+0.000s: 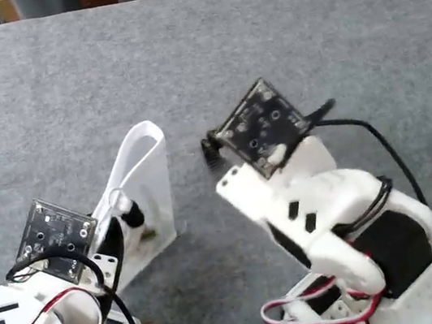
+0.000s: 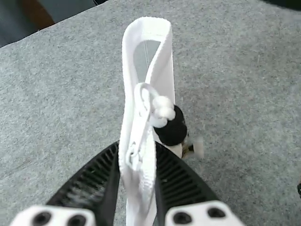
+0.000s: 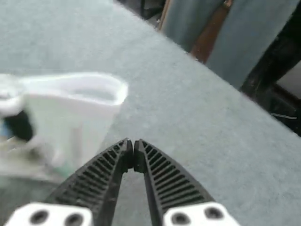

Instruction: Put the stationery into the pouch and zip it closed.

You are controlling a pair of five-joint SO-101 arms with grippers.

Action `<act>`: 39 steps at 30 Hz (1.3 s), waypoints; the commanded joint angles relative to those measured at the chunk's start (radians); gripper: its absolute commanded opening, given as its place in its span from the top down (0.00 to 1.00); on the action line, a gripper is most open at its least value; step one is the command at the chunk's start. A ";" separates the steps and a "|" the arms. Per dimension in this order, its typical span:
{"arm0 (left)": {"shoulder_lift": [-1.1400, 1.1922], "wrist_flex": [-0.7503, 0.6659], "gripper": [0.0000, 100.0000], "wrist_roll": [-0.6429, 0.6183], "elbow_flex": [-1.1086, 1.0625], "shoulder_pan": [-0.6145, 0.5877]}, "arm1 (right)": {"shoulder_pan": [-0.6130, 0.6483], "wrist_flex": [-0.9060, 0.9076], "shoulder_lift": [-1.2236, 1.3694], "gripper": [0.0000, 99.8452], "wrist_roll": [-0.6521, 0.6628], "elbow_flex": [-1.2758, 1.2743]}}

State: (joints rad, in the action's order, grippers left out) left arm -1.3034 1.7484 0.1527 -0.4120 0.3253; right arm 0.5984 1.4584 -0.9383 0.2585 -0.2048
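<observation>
Left wrist view, close up: left gripper (image 2: 137, 149) clamped on the white pouch (image 2: 146, 56), upright on its edge on the grey table (image 2: 244, 94), with a white cord pull (image 2: 143, 99) and a black bead (image 2: 171, 129) at its side. Seen from the high view instead: right gripper (image 1: 211, 150) near the pouch, apart from it. From the right wrist view: jaws pressed together on nothing, pouch off to one side.

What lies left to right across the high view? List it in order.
In order: left arm's camera board → white pouch → right arm's camera board → black cable.
</observation>
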 commanded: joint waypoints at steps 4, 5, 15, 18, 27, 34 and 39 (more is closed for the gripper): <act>0.009 0.014 0.97 0.006 -0.041 0.035 | 0.262 0.064 0.002 0.90 -0.081 0.012; 0.009 0.014 0.97 0.005 -0.041 0.054 | 0.279 0.046 0.002 0.87 -0.094 -0.008; 0.006 0.014 0.97 -0.017 -0.012 0.081 | 0.368 -0.140 0.021 0.79 -0.066 -0.162; -0.034 0.014 0.97 -0.017 -0.008 0.082 | 0.368 -0.149 0.053 0.79 -0.149 -0.148; -0.098 0.015 0.97 -0.014 -0.019 0.081 | 0.466 -0.100 0.081 0.79 -0.241 -0.059; -0.098 0.015 0.97 -0.014 -0.016 0.084 | 0.523 -0.057 0.084 0.79 -0.252 0.008; -0.095 0.014 0.97 -0.014 -0.010 0.084 | 0.517 -0.069 0.088 0.80 -0.299 -0.021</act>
State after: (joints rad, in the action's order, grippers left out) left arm -1.4032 1.7545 0.1496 -0.4350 0.3959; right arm 1.1078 1.4001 -0.8569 -0.0192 -0.2309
